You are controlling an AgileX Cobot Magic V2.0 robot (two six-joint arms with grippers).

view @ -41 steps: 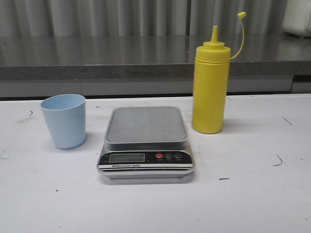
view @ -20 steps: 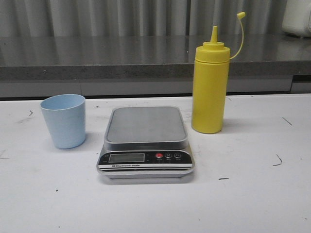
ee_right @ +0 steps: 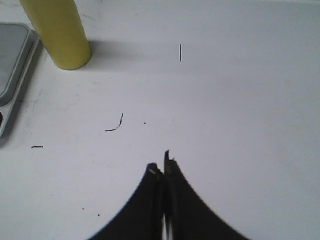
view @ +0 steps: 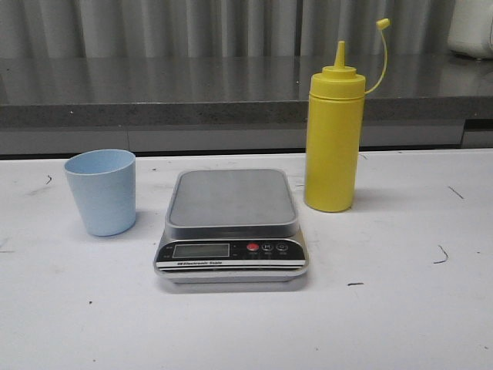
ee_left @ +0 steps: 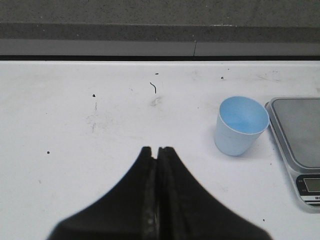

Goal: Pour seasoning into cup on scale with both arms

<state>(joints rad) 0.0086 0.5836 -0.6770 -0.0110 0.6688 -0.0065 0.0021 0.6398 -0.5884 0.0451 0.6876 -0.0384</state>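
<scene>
Left gripper (ee_left: 156,150) — fingers pressed together, nothing held, over bare white table (view: 400,324) well apart from the cup.
Right gripper (ee_right: 162,167) — fingers likewise closed and empty, over marked tabletop, well apart from the bottle.
Scale (view: 231,223) — centre, display toward the viewer, grey platform bare.
Cup (view: 101,191) — pale blue, upright on the table left of the scale, just beside it, not touching.
Seasoning bottle (view: 333,139) — yellow, upright at the scale's far right corner, nozzle uncovered, cap (view: 383,24) on its curved tether.
Grey ledge (view: 154,96) behind, ribbed wall beyond.
</scene>
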